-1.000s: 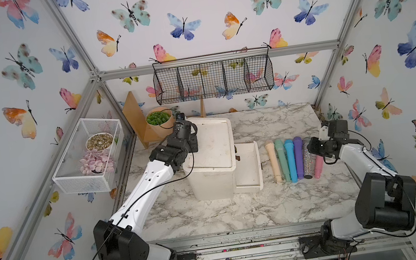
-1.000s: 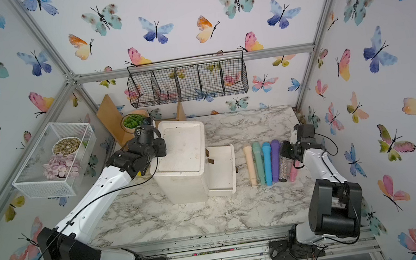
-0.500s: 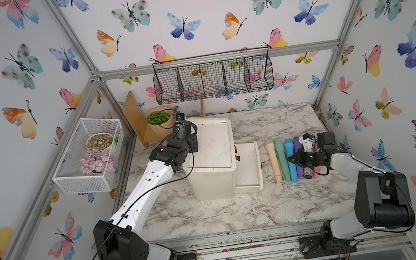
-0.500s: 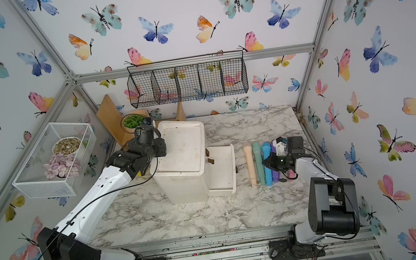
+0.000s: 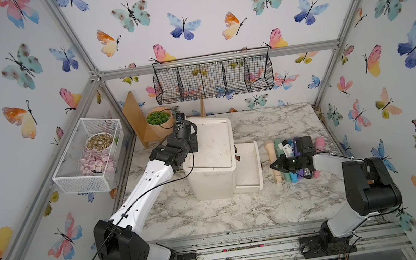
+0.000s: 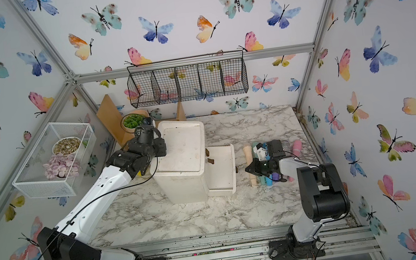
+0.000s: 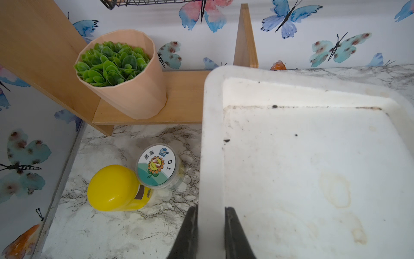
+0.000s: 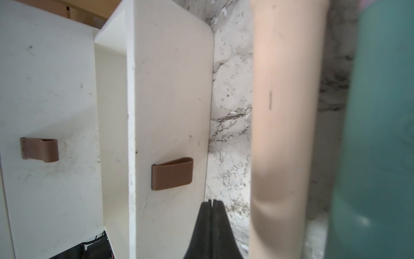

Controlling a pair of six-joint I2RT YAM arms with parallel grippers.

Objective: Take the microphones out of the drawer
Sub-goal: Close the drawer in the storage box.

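The right arm (image 5: 325,161), jaws together, lies over the row of microphones (image 5: 270,151), pointing at the open drawer (image 5: 247,166).

A tan pot (image 7: 134,96) of green leaves stands just ahead of the left pincer (image 7: 210,209), a little to its left. It rests on a low wooden stand (image 7: 183,98) against the back wall. Nearer the pincer, down on the marble top (image 7: 107,228) at its left, a yellow container (image 7: 114,188) and a clear jar (image 7: 156,166) with a sunflower lid sit just beside each other. A black wire basket (image 5: 214,79) hangs on the back wall, above and beyond the pincer. Well to the pincer's left, a white mesh box (image 5: 82,180) on the side wall holds a bowl of pebbles (image 5: 99,141) and pink flowers (image 5: 96,163). Butterfly wallpaper (image 5: 188,26) covers the walls.
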